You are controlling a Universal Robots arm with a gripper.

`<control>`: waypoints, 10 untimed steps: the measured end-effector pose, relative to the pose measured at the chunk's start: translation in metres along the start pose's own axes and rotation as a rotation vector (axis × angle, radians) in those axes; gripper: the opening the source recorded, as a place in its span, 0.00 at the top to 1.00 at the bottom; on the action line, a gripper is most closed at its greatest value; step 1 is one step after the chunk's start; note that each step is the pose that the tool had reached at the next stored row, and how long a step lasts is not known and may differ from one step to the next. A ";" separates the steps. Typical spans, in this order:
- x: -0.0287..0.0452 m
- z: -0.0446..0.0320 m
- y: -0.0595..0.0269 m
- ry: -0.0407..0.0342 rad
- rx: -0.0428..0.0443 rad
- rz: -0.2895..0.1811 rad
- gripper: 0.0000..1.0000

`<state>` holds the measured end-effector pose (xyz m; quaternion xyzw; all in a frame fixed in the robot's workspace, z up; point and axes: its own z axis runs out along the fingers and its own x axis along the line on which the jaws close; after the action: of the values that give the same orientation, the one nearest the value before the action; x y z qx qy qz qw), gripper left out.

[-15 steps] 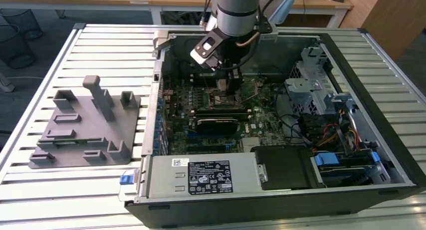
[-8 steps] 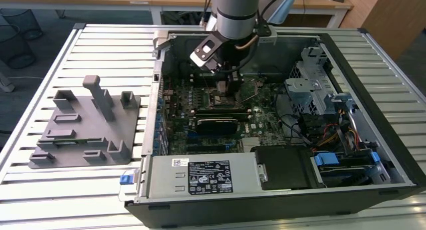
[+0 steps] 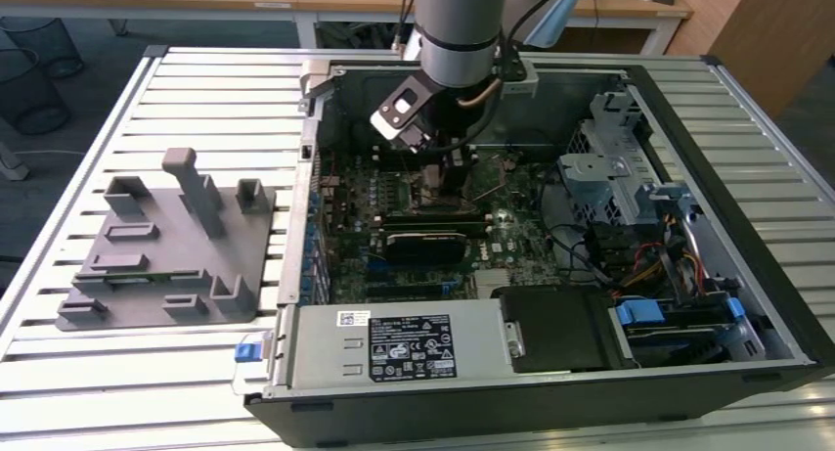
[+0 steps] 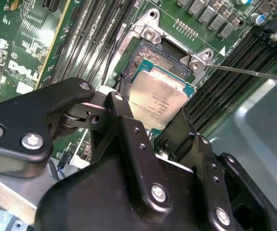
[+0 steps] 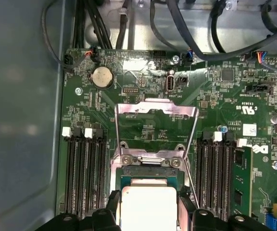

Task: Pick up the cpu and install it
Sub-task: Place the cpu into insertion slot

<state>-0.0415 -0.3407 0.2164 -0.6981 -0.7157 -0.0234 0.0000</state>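
The cpu [image 4: 161,98] is a flat square chip with a silvery top and a thin green rim. It lies level over the black-framed socket [image 4: 164,50] on the green motherboard, and the first wrist view also shows the cpu [image 5: 148,208]. My gripper [image 4: 150,114] is shut on it, with a black finger [image 4: 121,107] against each of two opposite edges. In the first wrist view the gripper [image 5: 149,204] straddles the chip the same way. The socket's metal load plate [image 5: 156,111] stands swung open. In the exterior view the gripper [image 3: 444,182] reaches down inside the open computer case, and the chip is hidden under it.
Memory slots [image 5: 83,168] flank the socket on both sides, and a thin metal lever [image 4: 254,72] sticks out beside it. A grey plastic holder tray [image 3: 163,255] sits on the slatted table at the exterior view's left. The case walls [image 3: 307,177], drive cage [image 3: 613,167] and cables crowd the arm.
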 end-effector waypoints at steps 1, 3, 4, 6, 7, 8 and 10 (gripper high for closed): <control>0.0000 0.0009 -0.0002 0.0001 -0.0001 0.000 0.46; -0.0001 0.0026 -0.0004 0.0001 -0.0001 0.000 0.46; -0.0001 0.0034 -0.0006 0.0000 0.0000 0.001 0.46; -0.0002 0.0051 -0.0009 -0.0001 -0.0001 0.004 0.46; -0.0002 0.0061 -0.0010 -0.0001 -0.0002 0.005 0.46; -0.0002 0.0070 -0.0012 -0.0002 -0.0002 0.007 0.46; -0.0002 0.0087 -0.0018 -0.0004 -0.0003 0.011 0.46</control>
<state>-0.0430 -0.3407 0.2077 -0.7019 -0.7119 -0.0234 -0.0001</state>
